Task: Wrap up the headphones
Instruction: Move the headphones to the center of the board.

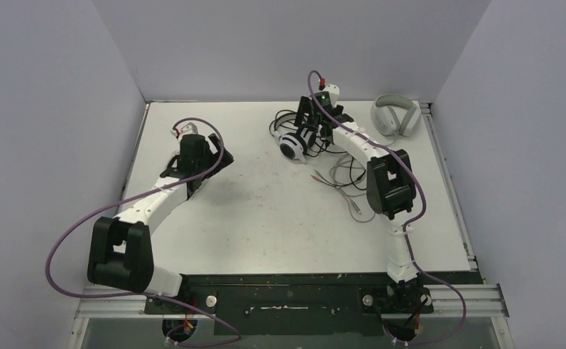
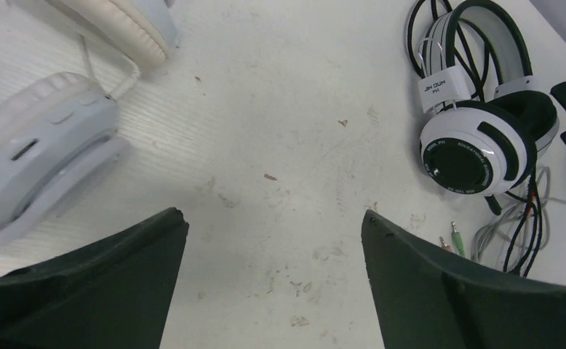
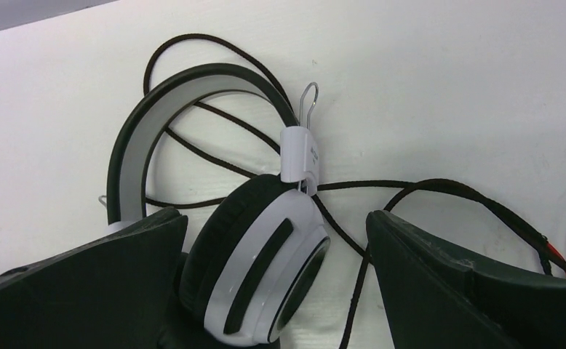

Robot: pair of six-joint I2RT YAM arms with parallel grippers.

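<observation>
Not far along imo: right end effector [image 3: 276,218] gapes around the black-and-white headset [image 3: 262,265], cable [image 3: 411,185] loose beyond it; left end effector [image 2: 273,225] open, empty, white headphones [image 2: 40,145] to its left, seemingly unwrapped.

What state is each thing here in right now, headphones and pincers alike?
Black-and-white headset: lying loose, black cable unwrapped.
White on-ear pair: lying free, not held.
Grey over-ear pair: lying far right, untouched.
Left pincer: open, empty.
Right pincer: open, astride the headset's earcup.
</observation>
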